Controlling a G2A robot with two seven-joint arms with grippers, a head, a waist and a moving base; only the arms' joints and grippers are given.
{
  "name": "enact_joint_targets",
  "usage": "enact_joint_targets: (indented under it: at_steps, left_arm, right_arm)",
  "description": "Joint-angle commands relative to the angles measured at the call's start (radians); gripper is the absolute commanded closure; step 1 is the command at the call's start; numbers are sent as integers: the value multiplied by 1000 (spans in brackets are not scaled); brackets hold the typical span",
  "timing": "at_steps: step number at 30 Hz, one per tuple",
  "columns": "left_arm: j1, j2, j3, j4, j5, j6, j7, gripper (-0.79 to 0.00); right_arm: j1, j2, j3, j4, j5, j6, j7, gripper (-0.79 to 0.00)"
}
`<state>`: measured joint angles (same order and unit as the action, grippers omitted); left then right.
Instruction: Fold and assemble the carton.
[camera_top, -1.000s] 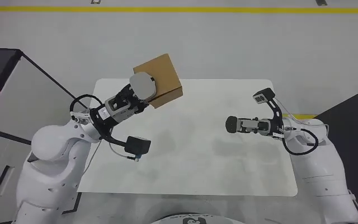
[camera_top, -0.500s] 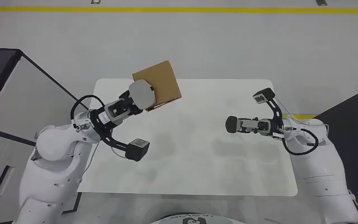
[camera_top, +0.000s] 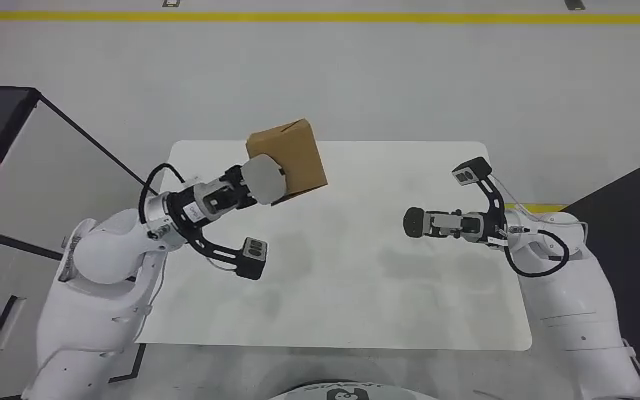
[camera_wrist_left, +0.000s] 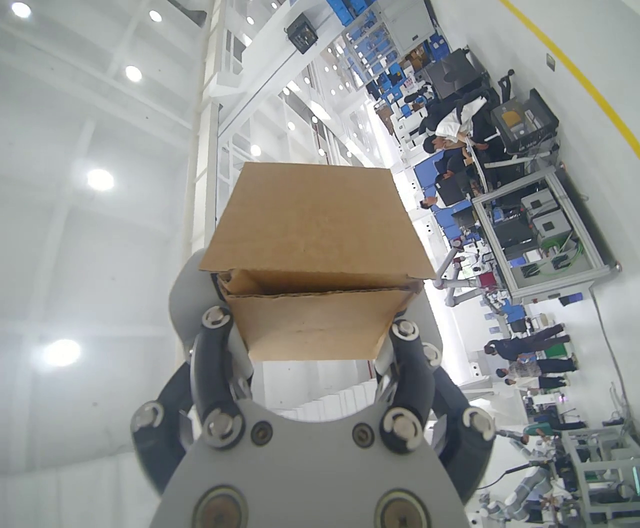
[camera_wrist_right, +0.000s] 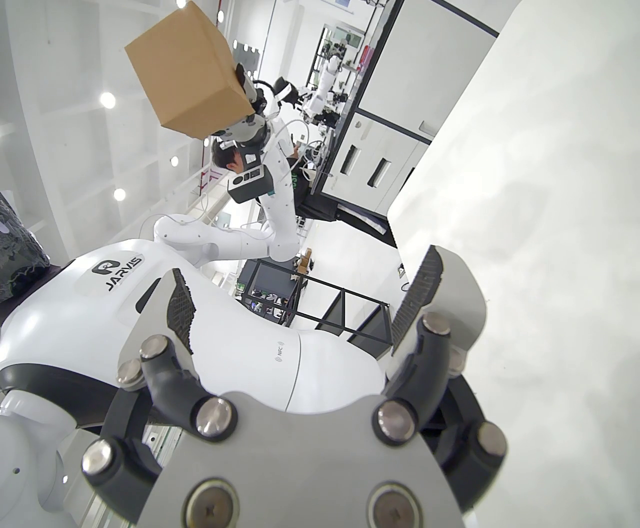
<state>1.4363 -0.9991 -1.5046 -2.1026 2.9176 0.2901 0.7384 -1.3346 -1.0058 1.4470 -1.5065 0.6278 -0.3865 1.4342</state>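
A brown cardboard carton (camera_top: 293, 158) with its flaps folded in hangs in the air above the far left part of the white table (camera_top: 350, 290). My left gripper (camera_top: 262, 180) is shut on the carton, one finger against each side. In the left wrist view the carton (camera_wrist_left: 315, 240) sits between the fingers (camera_wrist_left: 220, 340) with a folded flap edge facing the camera. My right gripper (camera_top: 415, 222) hovers over the table's right side, open and holding nothing. Seen from the right wrist, its textured pads (camera_wrist_right: 177, 300) stand wide apart, and the carton (camera_wrist_right: 187, 70) shows far off.
A black metal frame (camera_top: 40, 130) stands off the table's left edge. A yellow floor line (camera_top: 320, 16) runs across beyond the table. The table surface between the two arms is bare.
The left arm has turned its wrist and tilted the carton, shifting it slightly to the right. The right arm has not moved.
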Motion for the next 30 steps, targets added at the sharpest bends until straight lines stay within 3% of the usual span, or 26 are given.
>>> enact_joint_targets:
  at_steps: [1, 8, 14, 30]
  left_arm:
    - [-1, -1, 4, -3, 20, 25, -15, 0]
    - [2, -2, 7, -10, 76, 117, -50, 0]
    - [15, -2, 8, -12, 70, 117, -63, 0]
    - [20, 2, -15, 37, -408, -81, 83, 0]
  right_arm:
    - [0, 0, 0, 0, 0, 0, 0, -785]
    - [0, 0, 0, 0, 0, 0, 0, -785]
    - [0, 0, 0, 0, 0, 0, 0, -785]
    - [0, 0, 0, 0, 0, 0, 0, -785]
